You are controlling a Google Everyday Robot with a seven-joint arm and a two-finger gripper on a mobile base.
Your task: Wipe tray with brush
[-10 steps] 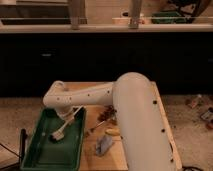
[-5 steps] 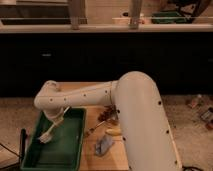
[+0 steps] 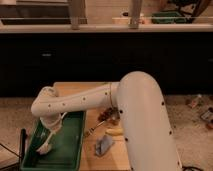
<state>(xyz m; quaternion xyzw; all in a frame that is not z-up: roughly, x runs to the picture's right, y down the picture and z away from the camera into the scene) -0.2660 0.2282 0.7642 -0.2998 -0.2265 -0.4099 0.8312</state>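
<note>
The green tray (image 3: 71, 146) lies on the left part of the wooden table, long side running away from me. My white arm reaches from the right across to the tray's left half. The gripper (image 3: 51, 126) hangs below the wrist, low over the tray's left side, and is shut on the brush (image 3: 45, 145). The brush's pale handle slants down and to the left, and its head rests on the tray floor near the front left corner.
The wooden table (image 3: 95, 155) carries a grey metal utensil (image 3: 93, 131), a grey crumpled item (image 3: 104, 145), a yellowish item (image 3: 114, 131) and brown items (image 3: 107, 116), all just right of the tray. A dark counter (image 3: 75, 55) stands behind. A black post (image 3: 22, 141) stands left of the tray.
The gripper and brush have swept from the tray's middle to its left side and toward the front. The items on the table have not moved.
</note>
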